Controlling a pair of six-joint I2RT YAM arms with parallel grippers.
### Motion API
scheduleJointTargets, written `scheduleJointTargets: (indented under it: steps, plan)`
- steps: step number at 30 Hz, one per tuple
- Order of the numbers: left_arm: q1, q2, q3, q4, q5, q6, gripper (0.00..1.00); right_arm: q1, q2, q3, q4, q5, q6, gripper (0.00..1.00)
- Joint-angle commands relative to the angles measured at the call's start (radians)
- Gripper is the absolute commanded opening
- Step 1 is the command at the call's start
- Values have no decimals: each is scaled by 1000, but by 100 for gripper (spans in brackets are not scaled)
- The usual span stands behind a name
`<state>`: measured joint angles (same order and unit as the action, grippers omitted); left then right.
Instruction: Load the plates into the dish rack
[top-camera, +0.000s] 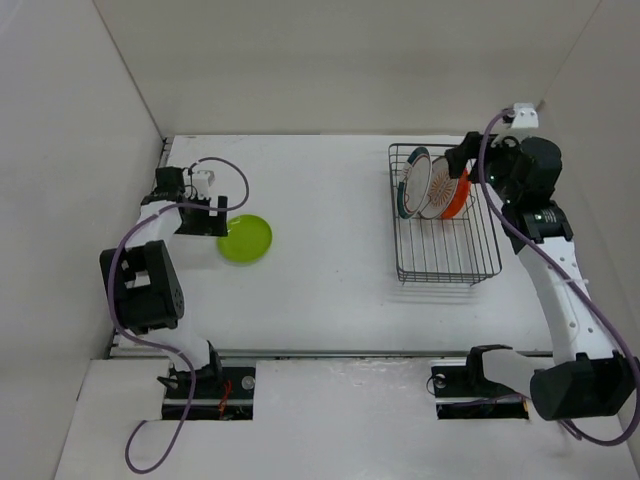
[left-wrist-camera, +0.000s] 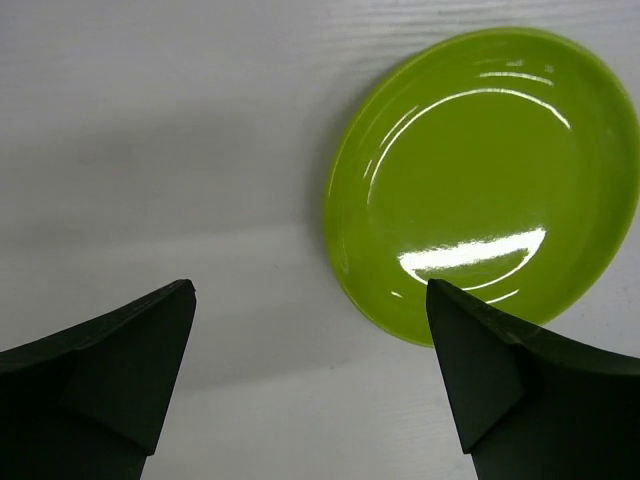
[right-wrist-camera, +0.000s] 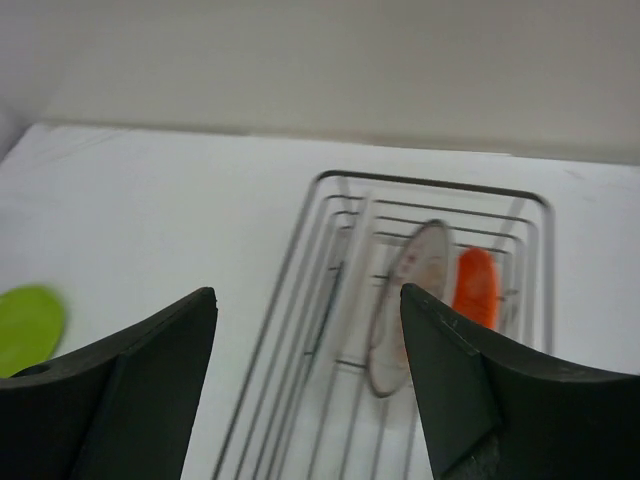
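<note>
**Pickup of the last plate: grip and clearances**

Top view. Lime-green plate (top-camera: 246, 239) lies flat on the table (top-camera: 320, 310), left of centre and well apart from the dish rack (top-camera: 448, 279). Left gripper (top-camera: 215, 205) hovers at the plate's left edge, jaws released. Green-rimmed plate (top-camera: 414, 185), patterned plate (top-camera: 437, 187) and orange plate (top-camera: 458, 198) stand at the rack's far end. The near slots are free. Right gripper (top-camera: 462, 160) hangs above the standing plates, so clear it away before delivery.

Left wrist view. The plate sits right of the gap between the jaws. Shift right until one finger (left-wrist-camera: 500, 370) straddles the rim, then pinch it.

Right wrist view. The jaws are parted and hold nothing. The side wall (top-camera: 60, 150) is close on the right, so lift before swinging across.
</note>
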<state>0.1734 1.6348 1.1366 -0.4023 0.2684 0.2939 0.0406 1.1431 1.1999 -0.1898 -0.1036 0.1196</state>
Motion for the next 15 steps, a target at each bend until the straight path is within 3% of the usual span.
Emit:
scheduleJointTargets:
  steps: [1, 6, 15]
  plan:
    - [43, 101, 31, -47, 176, 73, 100, 62, 6, 30, 46, -335, -55, 79]
    - [78, 249, 121, -110, 305, 73, 97, 111, 6, 17, 66, -395, -80, 79]
    - [78, 370, 170, -119, 377, 45, 79, 140, 15, -25, 75, -377, -89, 79]
